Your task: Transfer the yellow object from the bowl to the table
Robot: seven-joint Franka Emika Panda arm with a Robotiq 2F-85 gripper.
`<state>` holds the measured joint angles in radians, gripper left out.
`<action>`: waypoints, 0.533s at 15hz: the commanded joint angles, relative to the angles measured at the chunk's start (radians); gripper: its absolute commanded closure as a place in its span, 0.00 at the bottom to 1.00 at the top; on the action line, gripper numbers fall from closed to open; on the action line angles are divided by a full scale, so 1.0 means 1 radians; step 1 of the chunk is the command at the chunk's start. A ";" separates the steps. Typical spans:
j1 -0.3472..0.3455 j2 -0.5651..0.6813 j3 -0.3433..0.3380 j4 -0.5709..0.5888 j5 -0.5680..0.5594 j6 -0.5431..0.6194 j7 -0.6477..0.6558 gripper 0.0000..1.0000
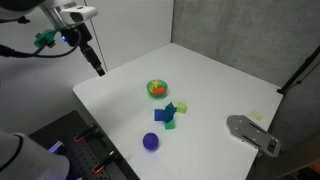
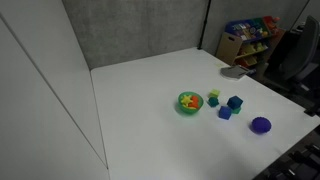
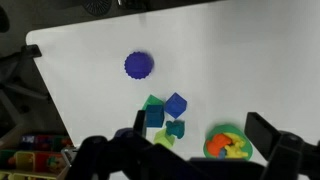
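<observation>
Nothing of the task is done yet. The yellow object (image 3: pixel 232 142) lies inside the small green bowl (image 3: pixel 228 128), and no part of it is on the white counter (image 3: pixel 230 60). The fingers (image 3: pixel 265 135) stand wide apart and hold nothing. In the wrist view the bowl shows between them, nearer to one finger. By my judgement they are well above it, so the descent, grasp and transfer remain.

The arm (image 1: pixel 62 14) is white with rounded links. Black cables (image 1: pixel 20 50), a green fitting (image 1: pixel 43 40) and a blue light (image 1: pixel 68 37) sit above the slim black tool (image 1: pixel 100 70).
</observation>
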<state>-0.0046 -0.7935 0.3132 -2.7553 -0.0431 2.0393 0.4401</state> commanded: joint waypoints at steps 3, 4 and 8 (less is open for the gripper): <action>0.011 0.019 -0.015 0.011 -0.009 0.001 0.003 0.00; 0.009 0.032 -0.017 0.020 -0.008 0.010 0.002 0.00; 0.000 0.112 -0.032 0.076 -0.003 0.045 -0.007 0.00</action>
<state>-0.0032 -0.7633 0.3041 -2.7414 -0.0431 2.0634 0.4400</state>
